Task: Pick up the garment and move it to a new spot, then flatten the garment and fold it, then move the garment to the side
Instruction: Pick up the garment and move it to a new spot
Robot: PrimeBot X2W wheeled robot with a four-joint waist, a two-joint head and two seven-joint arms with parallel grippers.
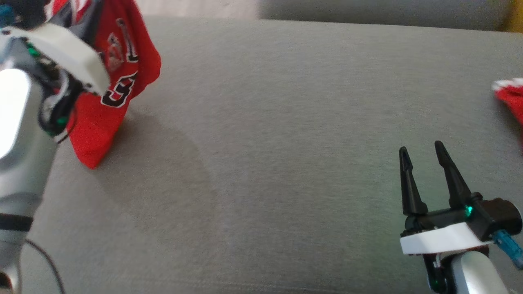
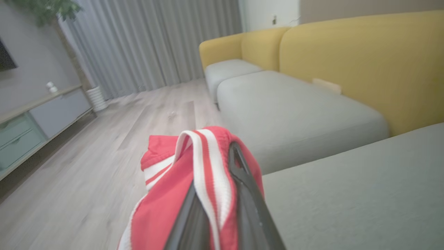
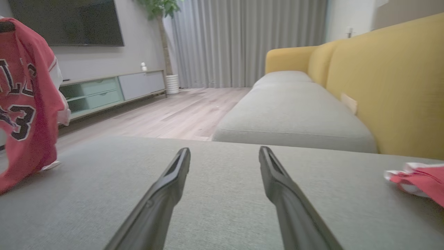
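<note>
L forearm [image 1: 16, 134], silver, sits at the near-left edge of the head view, w/ its white wrist plate [image 1: 69, 53] up in front of the jersey.

Biggest thing out there is the grey sofa cushion [image 1: 286, 143], wide and flat, spreading across most of the head view. Beyond it in the R wrist view, the yellow sofa back [image 3: 392, 86] runs along the right. Grey curtains [image 3: 242, 41] hang at the far wall, w/ wood floor [image 3: 166, 114] btwn, and a TV [image 3: 69, 21] and low cabinet [image 3: 111, 90] on the left.

Now the jersey [image 1: 118, 69]: red, black-and-white lettering and numerals, hanging bunched from the L hand [image 2: 216, 163] over the cushion's left part. Its lowest corner points down at the cushion; touching or just clear, can't tell. L wrist view has it close up: red-and-white striped trim draped over and pinched btwn the two dark fingers [image 2: 242, 180], so that hand is clamped on the jersey.

R hand [image 1: 421, 147] sits low at the near right, well apart from the jersey. Its fingers point away across the cushion w/ a clear gap btwn them, spread and empty. A green light [image 1: 469, 210] glows at its base.

Smallest is a red-and-white cloth [image 1: 510, 98], lying on the cushion at the far right, cut off by the frame edge, out to the right of the R hand.
</note>
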